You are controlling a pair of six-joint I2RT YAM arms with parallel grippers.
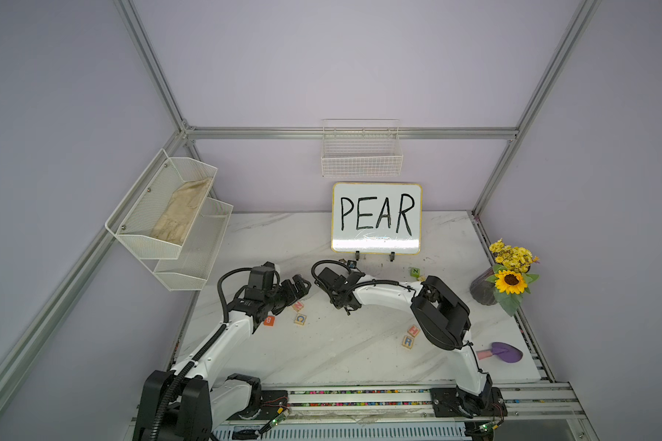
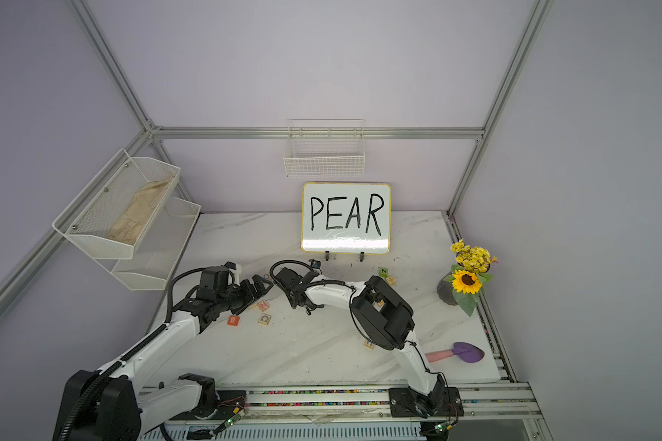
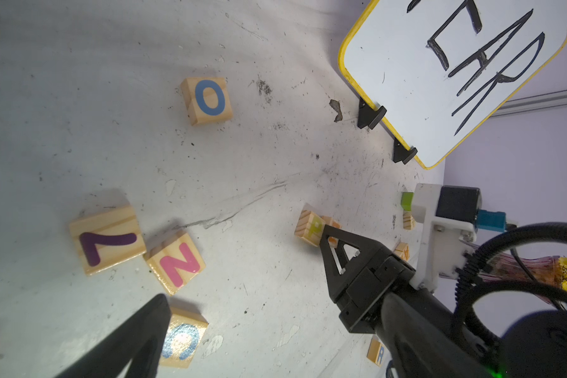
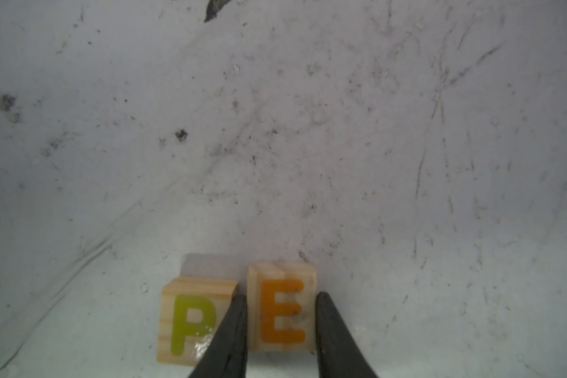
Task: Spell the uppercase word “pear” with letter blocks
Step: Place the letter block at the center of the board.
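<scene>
Leaning at the far edge of the table (image 1: 322, 355), the whiteboard (image 1: 376, 217) reads PEAR. Left gripper (image 1: 300, 285) gapes wide, centre-left. The right wrist view shows the right gripper (image 4: 282, 295) clamping the E block (image 4: 282, 314), just right of the P block (image 4: 193, 317).

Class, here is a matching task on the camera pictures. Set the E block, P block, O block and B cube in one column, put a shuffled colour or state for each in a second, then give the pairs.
1. E block
2. P block
3. O block
4. B cube

a. blue letter
b. white letter on solid orange
c. gripped by the right gripper
d. yellow-green letter

Pairs: 1-c, 2-d, 3-a, 4-b
</scene>
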